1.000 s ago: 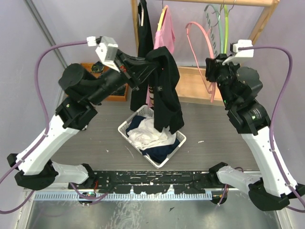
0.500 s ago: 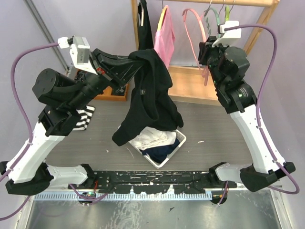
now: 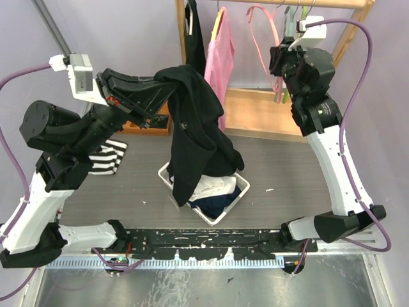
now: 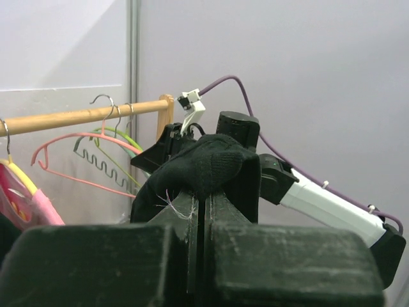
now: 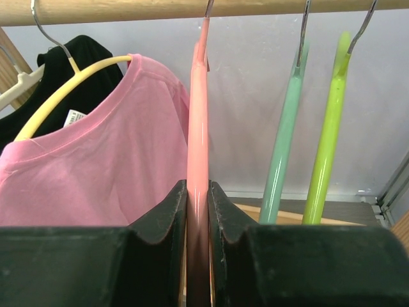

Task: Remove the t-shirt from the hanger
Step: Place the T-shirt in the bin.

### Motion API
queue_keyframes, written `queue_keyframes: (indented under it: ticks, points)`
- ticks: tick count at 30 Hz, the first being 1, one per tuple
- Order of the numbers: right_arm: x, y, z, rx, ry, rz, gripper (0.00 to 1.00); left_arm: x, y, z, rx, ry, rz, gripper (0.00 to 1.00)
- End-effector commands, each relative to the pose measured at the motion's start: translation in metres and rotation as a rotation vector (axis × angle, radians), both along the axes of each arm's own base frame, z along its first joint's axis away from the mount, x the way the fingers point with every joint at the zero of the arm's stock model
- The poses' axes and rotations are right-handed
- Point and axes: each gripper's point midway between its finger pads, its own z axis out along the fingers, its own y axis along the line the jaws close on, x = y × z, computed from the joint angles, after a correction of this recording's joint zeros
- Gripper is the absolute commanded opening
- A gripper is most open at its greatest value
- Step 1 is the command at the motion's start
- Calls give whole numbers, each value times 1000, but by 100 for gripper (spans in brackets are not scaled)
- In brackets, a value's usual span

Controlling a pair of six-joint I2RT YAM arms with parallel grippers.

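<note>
Swinging away from the wooden rail (image 5: 128, 9) since a second ago, the left arm is carrying the black t-shirt (image 3: 198, 128) out and upward, while the right arm is bringing the bare coral hanger (image 5: 197, 115) back up to the rail. The t-shirt is hanging free of the hanger, well in front of and below the rail, its lower edge trailing over the white basket (image 3: 245, 187). The left gripper (image 4: 203, 204) is pinching only a small bunch of cloth, jaws pressed together on it. The right gripper (image 5: 197, 204) is clamping the hanger's stem, whose hook seems to be reaching the rail.

Such a thin pinch is risking a slip, and the dangling hem may be catching the basket rim if the arm drops. Along the rail room is running tight: a pink shirt (image 5: 96, 160) is hanging just left of the hanger, and two green hangers (image 5: 287, 128) are sitting near on the right. Open room is lying in front of the rail.
</note>
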Motion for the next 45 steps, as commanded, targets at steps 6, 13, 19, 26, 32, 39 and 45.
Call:
queue_keyframes:
  ticks: [6, 13, 19, 26, 32, 39, 45]
  points:
    - [12, -7, 40, 72, -123, 40, 1, -22, 34, 42, -111, -90, 19, 0]
    - [25, -9, 26, 81, -88, 55, 1, -24, 44, 52, -129, -111, 49, 0]
    - [21, -10, 19, 89, -69, 57, 3, -26, 57, 66, -141, -140, 95, 0]
    - [9, -11, 19, 94, -61, 60, 27, -25, 70, 75, -145, -160, 157, 0]
    - [-9, -17, 25, 97, -78, 48, 53, -24, 72, 75, -133, -158, 169, 0]
    - [-32, -24, 33, 90, -98, 41, 62, -4, 45, 49, -71, -95, 155, 0]
    - [-54, -26, 38, 89, -110, 52, 65, 12, 18, 28, -18, -33, 124, 0]
